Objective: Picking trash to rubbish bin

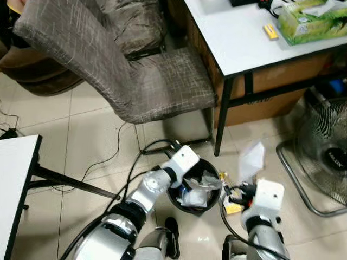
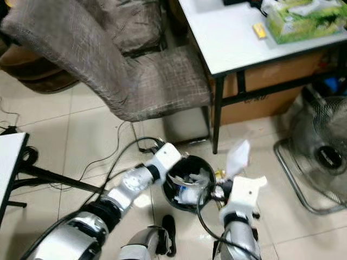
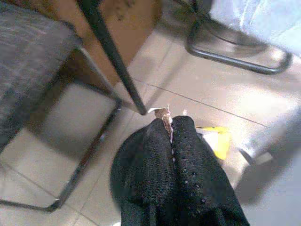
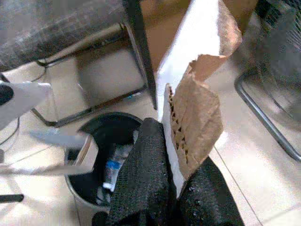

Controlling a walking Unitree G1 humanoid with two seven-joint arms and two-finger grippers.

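A round black rubbish bin stands on the tiled floor just in front of the robot, already holding crumpled plastic and other trash. The right gripper hovers just right of the bin, its two black fingers pressed together on a torn piece of paper packaging — white on one side, brown on the other — which stands up above the fingers. In the head views the same piece shows as a pale flap rising above the right wrist, beside the bin's rim and not yet over the opening.

The left gripper reaches over the bin's left rim; its fingers are pressed together, with a small brownish scrap showing at their tips — whether it is held or merely lies behind them cannot be told. A yellow wrapper lies on the floor between the bin and the right arm.

Farther off stand a grey fabric chair and a white table bearing a green tissue box. A floor fan lies at the right.
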